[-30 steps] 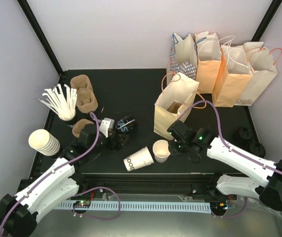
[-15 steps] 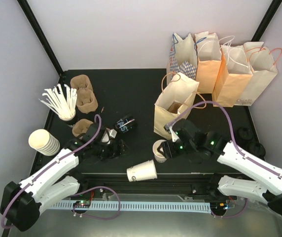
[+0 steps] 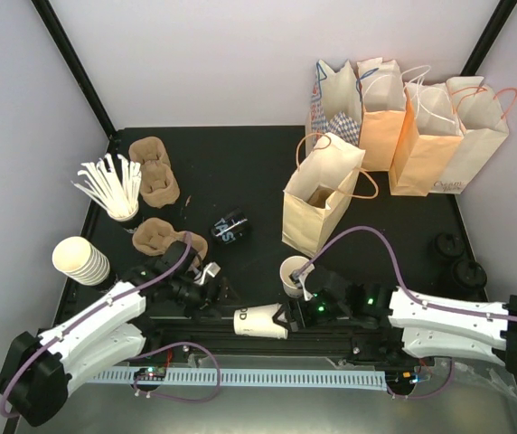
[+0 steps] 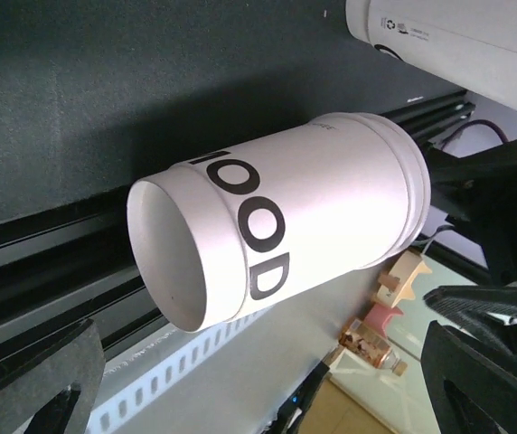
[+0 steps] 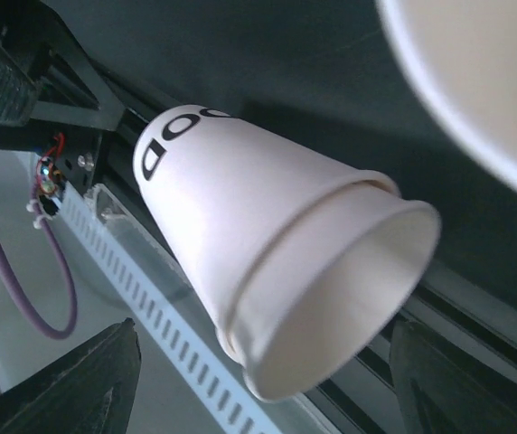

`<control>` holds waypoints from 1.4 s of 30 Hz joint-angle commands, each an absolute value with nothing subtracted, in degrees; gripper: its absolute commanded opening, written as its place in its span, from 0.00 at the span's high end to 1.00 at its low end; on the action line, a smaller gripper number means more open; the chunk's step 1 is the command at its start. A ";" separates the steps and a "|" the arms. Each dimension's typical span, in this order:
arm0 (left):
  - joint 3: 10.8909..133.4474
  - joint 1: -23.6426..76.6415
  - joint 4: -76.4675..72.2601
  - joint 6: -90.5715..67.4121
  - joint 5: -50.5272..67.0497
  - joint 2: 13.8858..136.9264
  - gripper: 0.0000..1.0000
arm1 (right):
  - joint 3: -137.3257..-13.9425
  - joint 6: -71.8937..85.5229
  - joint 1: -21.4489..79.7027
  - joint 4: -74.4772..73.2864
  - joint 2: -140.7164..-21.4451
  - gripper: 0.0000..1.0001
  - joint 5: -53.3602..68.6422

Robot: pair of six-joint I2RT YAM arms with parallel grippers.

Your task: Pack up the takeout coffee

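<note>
The takeout coffee cup, white with bold black letters and no lid on it, lies on its side on the black rails at the table's near edge. Its mouth points right, toward my right gripper. In the right wrist view the cup fills the middle, and my right gripper is open with a finger on each side of the mouth, touching nothing. My left gripper is open just left of the cup. The left wrist view shows the cup's base end ahead of my open left gripper.
A white cup with black print stands upright just behind the right gripper. An open brown bag stands behind it, with more bags at the back right. A black cup lies mid-table. Stacked cups, sticks, carriers sit left; black lids right.
The lettered cup has slid from beside the upright cup down to the near edge. The right gripper followed it there and opened wider. The left gripper moved nearer and to the right.
</note>
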State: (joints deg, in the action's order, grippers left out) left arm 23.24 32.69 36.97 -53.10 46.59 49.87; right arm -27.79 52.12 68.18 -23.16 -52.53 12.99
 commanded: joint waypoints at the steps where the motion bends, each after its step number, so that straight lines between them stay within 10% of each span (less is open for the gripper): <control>1: 20.59 33.11 32.18 -58.63 49.97 47.24 0.02 | -27.00 59.79 70.57 -10.67 -56.54 0.24 11.89; 22: 20.66 34.99 19.03 -61.66 50.19 54.75 0.16 | -40.42 57.49 71.78 -13.15 -63.77 0.94 9.74; 42: 67.57 5.85 66.32 -29.61 6.94 63.84 0.01 | -84.36 26.73 76.70 -48.51 -90.83 0.98 -9.85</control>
